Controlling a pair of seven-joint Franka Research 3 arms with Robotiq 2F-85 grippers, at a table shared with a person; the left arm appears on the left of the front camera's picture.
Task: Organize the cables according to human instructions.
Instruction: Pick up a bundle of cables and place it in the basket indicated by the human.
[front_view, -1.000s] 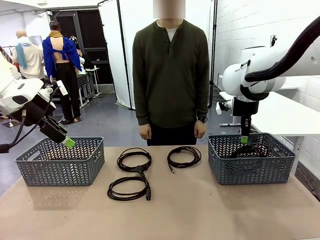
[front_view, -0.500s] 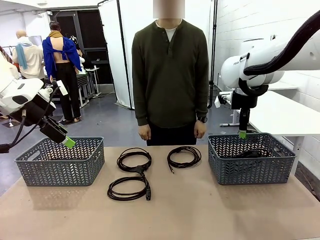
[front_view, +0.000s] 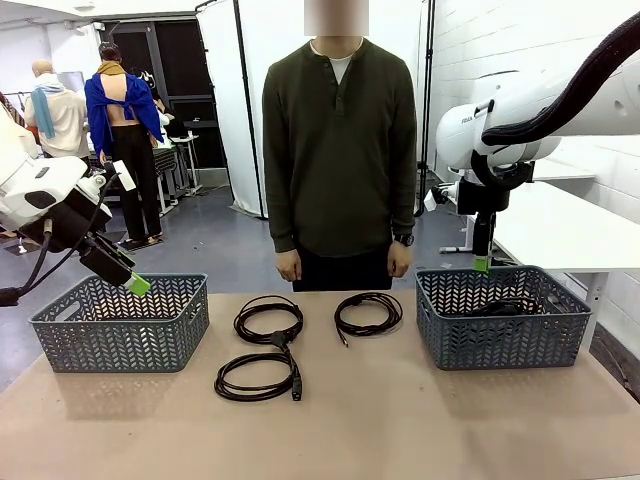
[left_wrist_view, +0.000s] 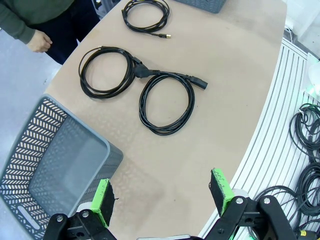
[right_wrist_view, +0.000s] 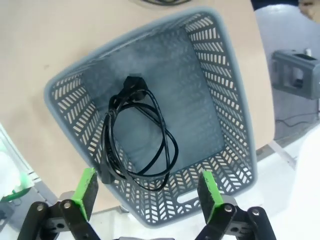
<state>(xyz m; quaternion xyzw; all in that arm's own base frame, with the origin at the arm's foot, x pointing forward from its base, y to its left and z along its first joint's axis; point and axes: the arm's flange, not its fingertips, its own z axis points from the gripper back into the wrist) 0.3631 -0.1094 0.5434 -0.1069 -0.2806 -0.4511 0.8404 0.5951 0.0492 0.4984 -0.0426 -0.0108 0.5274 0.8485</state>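
R gripper (right_wrist_view: 146, 192) wide open, empty | above R basket (right_wrist_view: 210, 75) w/ 1 cable (right_wrist_view: 108, 140) | L gripper (left_wrist_view: 162, 200) open, empty

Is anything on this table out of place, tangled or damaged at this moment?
Nothing looks damaged. One oddity: the back-left coil and the near coil on the table meet at their plugs; whether they are joined or only touching, I cannot tell. The third coil lies apart.
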